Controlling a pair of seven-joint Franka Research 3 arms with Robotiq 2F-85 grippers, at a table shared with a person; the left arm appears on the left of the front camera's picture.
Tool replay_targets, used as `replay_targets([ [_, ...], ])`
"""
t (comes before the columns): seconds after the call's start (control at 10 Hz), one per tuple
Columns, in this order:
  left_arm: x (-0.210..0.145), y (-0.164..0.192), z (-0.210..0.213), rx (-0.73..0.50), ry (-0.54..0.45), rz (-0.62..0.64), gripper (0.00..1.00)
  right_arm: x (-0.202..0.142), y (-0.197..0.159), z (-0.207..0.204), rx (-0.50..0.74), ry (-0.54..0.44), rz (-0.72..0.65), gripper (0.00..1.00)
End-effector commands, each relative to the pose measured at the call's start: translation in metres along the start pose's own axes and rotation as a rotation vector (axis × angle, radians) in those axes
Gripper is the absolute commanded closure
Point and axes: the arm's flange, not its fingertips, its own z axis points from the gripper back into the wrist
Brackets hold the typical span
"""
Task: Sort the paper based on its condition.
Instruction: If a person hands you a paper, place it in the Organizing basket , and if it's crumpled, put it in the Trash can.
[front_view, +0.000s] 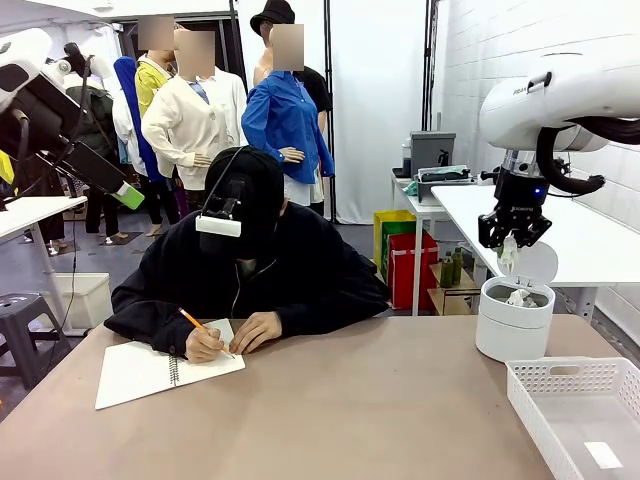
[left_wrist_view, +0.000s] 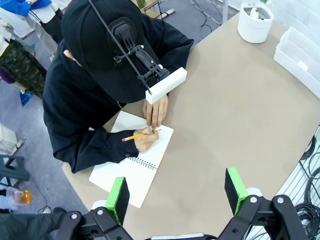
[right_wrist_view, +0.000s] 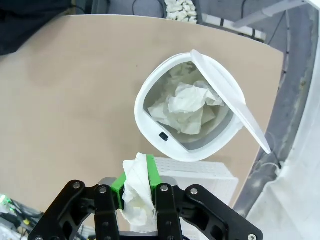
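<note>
Hovering: the right tool (front_view: 511, 243) hangs above the round white bin (front_view: 514, 320) at the far right of the surface (front_view: 360, 400), clenched on a crumpled paper lump (right_wrist_view: 137, 192) that fills the gap between its green pads.
Paper: that lump sits in the right tool; more crumpled sheets (right_wrist_view: 187, 110) already lie inside the bin, and a flat slip (front_view: 603, 455) rests in the white tray (front_view: 580, 415) at the near right.
Left tool: the left tool (left_wrist_view: 177, 192) is released, pads well apart, poised high over the near left of the surface above the spiral notebook (front_view: 165, 368).
Person: seated at the far side, one hand (front_view: 203, 345) writing in the notebook with a pencil (front_view: 192, 320), the other hand (front_view: 256, 330) resting just beside it.
Risk, miss: in the right wrist view the lump looks off the bin's mouth, toward the tray; but the front view shows it over the opening, so released from here it would likely drop into the bin.
Risk, lid: the raised bin lid (right_wrist_view: 227, 97) stands beside the opening; a low descent could clip it or tip the light bin.
Risk, snag: paper may cling to a pad on opening.
Edges: bin and tray sit near the surface's right edge.
Open room: the middle of the surface lies bare between notebook and bin.
</note>
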Motion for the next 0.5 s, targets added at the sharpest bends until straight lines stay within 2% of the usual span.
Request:
replay_targets([
  [0.0, 0.0, 0.001, 0.001, -0.001, -0.003, 0.002, 0.0, -0.006, 0.001, 0.005, -0.002, -0.004, 0.017, 0.98],
  [0.4, 0.0, 0.001, 0.001, -0.001, -0.003, 0.002, 0.0, 0.023, -0.009, -0.012, -0.029, 0.037, -0.032, 0.98],
])
